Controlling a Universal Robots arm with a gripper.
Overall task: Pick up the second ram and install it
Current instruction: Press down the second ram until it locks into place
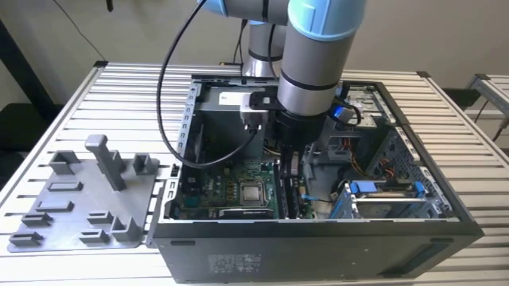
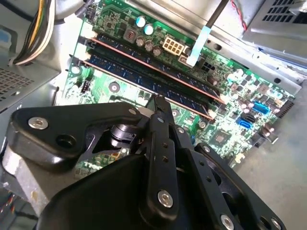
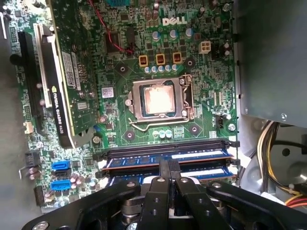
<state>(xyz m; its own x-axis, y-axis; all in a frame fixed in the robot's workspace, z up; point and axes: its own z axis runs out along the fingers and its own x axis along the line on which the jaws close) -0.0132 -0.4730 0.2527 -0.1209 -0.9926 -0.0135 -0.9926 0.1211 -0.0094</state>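
My gripper (image 1: 290,159) reaches down into the open computer case, over the memory slots beside the processor socket (image 3: 158,100). Its black fingers are shut together with no gap showing in both wrist views. The fingertips (image 3: 169,165) sit at the middle of the second ram (image 3: 211,171), a dark blue board lying along its slot (image 2: 129,76). I cannot tell whether the tips touch it. Another dark blue memory stick (image 3: 144,160) with a white label sits in the slot just beyond, parallel to it.
A green graphics card (image 3: 57,81) stands upright on the motherboard. The grey power supply (image 3: 273,57) and its cable bundle (image 3: 268,143) flank the slots. The blue drive cage (image 1: 382,193) sits right of the gripper in the exterior view. A grey fixture plate (image 1: 87,202) lies outside the case (image 1: 318,250).
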